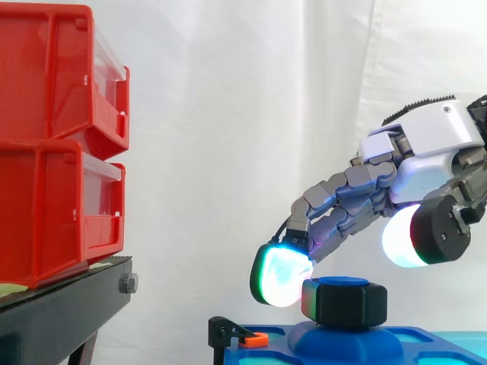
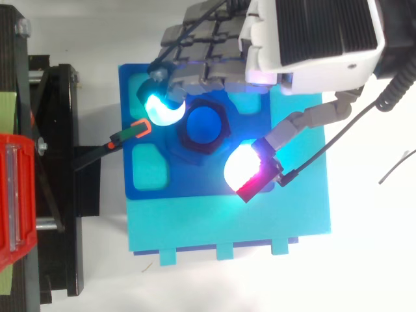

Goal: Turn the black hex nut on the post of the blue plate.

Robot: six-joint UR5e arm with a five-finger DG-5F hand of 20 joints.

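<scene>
black hex nut (image 1: 344, 303) | faceted, matte, on round blue post (image 2: 203, 125) | fingers (image 1: 335, 199) unclenched, one glowing pad (image 1: 281, 275) touching it

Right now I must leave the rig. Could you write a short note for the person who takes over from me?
Hand: open, over the blue plate. One glowing fingertip is at the left side of the black hex nut; whether they touch cannot be told. The thumb pad hangs higher on the right, apart from the nut.
Nut: on the blue post in the middle of the plate, sitting level.
Done: the hand is at the nut, with no grip on it. How far the nut is turned cannot be told.
Left: lower the thumb, pinch the nut and turn it.
</scene>
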